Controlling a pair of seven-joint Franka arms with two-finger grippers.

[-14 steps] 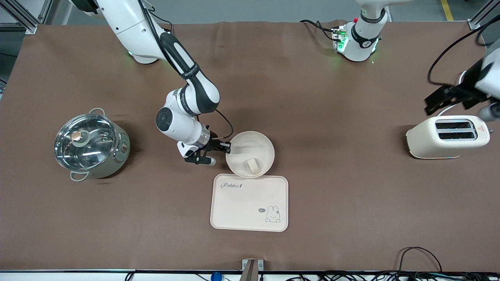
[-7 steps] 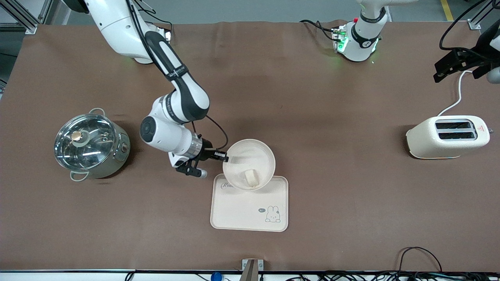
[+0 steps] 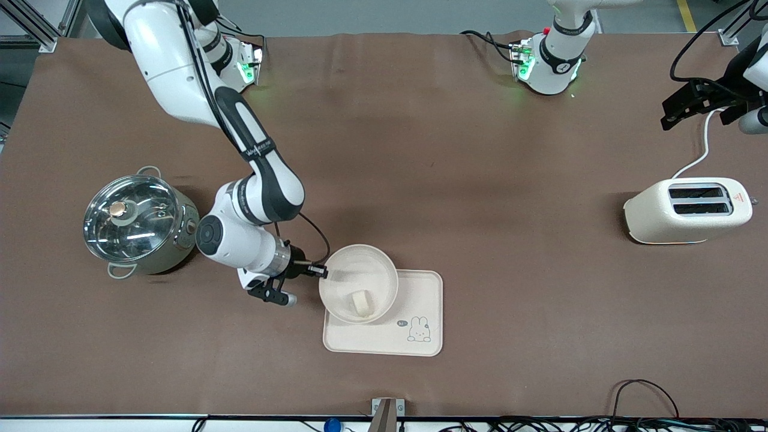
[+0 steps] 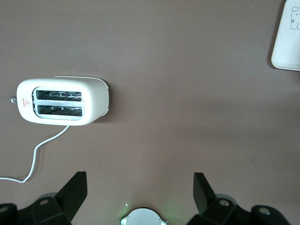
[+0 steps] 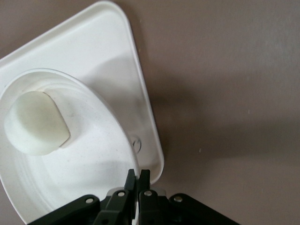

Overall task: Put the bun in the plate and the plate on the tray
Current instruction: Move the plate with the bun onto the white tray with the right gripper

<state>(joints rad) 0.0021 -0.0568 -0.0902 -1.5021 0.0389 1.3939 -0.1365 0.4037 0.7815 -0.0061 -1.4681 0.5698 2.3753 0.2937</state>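
My right gripper [image 3: 321, 271] is shut on the rim of the round cream plate [image 3: 345, 276], pinching it between thin fingertips [image 5: 132, 176]. The plate [image 5: 79, 183] hangs over the tray's [image 3: 420, 294] end toward the right arm, covering the script; I cannot tell whether it touches. The pale bun [image 3: 362, 302] lies in the plate, off centre, and it also shows in the right wrist view [image 5: 35, 123]. Tray [image 5: 117, 65] surface shows beneath the plate. My left gripper [image 3: 675, 114] waits open in the air above the table by the toaster, nothing between its fingers [image 4: 77, 187].
A steel pot with a glass lid [image 3: 139, 223] stands at the right arm's end of the table. A cream two-slot toaster [image 3: 687, 210] with a white cord [image 3: 702, 153] sits at the left arm's end, also seen from the left wrist [image 4: 61, 101].
The right arm carried the plate with the bun toward the front camera, from the bare table beside the tray to over the tray. The left gripper rose and drew away from the toaster.
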